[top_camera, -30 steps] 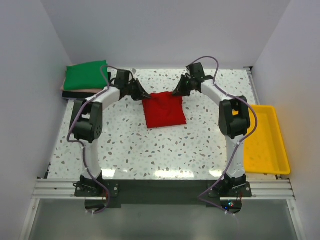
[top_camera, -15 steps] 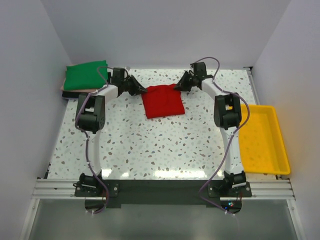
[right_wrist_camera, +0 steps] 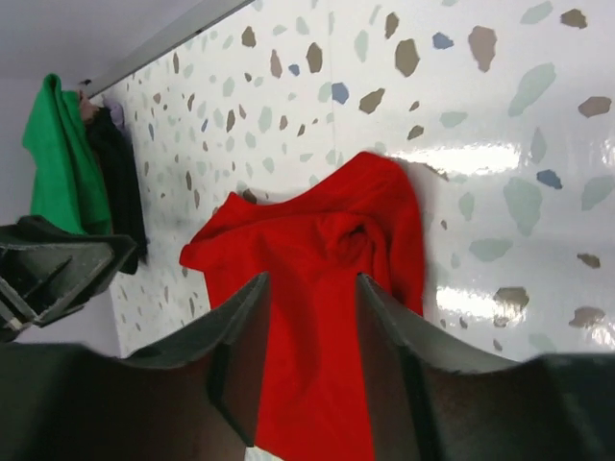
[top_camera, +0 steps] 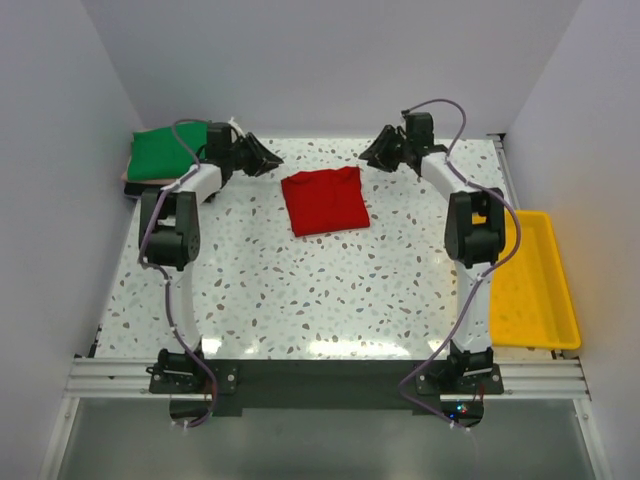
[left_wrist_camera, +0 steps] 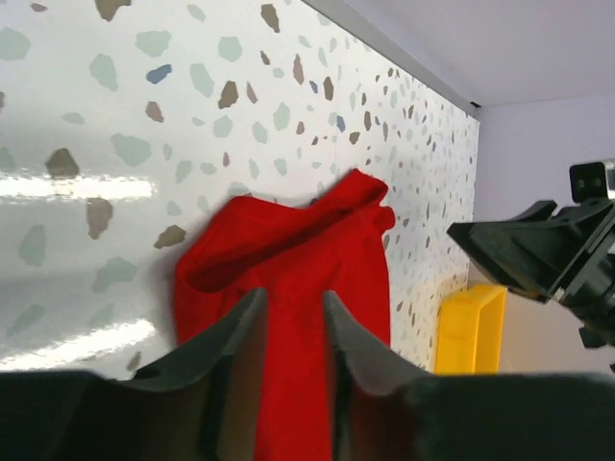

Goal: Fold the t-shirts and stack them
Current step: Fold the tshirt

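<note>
Your red shirt [top_camera: 323, 200] lies folded on the speckled surface [top_camera: 300, 290] near the back middle, rumpled along its far edge. Your left hand [top_camera: 262, 157] and right hand [top_camera: 370, 157] sit near its far corners, not touching it, both released and grasping nothing. Green shirt [top_camera: 168, 152] is in the far-left corner, yellow tray [top_camera: 560, 300] on the right.

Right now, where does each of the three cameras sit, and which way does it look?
Top external: fixed above and behind, looking down on the table; the left arm and right arm show whole.
Left wrist: on the left arm, facing right across the red t-shirt; left jaws at the bottom, right jaws opposite.
Right wrist: on the right arm, facing left over that shirt toward the green t-shirt; right jaws at the bottom.
Shared: both wrist views show the red t-shirt, from opposite sides.
</note>
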Robot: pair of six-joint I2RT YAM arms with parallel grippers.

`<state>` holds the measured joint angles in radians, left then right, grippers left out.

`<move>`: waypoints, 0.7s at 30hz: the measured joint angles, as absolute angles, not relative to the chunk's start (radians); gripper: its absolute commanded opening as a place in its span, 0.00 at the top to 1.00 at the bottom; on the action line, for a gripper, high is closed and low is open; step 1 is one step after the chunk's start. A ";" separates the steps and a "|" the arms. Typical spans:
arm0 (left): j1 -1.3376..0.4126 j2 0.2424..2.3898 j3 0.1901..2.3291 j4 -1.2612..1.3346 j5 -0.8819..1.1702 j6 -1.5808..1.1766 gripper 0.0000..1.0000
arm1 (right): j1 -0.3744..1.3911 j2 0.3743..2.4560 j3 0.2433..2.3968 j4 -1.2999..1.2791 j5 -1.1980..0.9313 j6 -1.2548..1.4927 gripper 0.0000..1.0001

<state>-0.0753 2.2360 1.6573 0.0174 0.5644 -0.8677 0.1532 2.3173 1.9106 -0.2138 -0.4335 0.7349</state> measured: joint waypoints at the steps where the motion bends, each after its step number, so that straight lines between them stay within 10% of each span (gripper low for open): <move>1: -0.086 2.222 1.657 0.007 0.555 -0.853 0.76 | 0.163 2.289 1.888 -0.215 -0.414 0.720 0.63; 10: -0.297 2.174 1.675 -0.109 0.415 -0.747 1.00 | 0.397 2.246 1.861 -0.320 -0.181 0.559 0.65; 21: -0.344 2.255 1.611 -0.179 0.250 -0.764 1.00 | 0.435 2.320 1.851 -0.398 -0.009 0.532 0.48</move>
<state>-0.3439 2.2555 1.6108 -0.1787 0.2497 -0.7635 0.4355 2.3196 1.8507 -0.3985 -0.0093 0.5320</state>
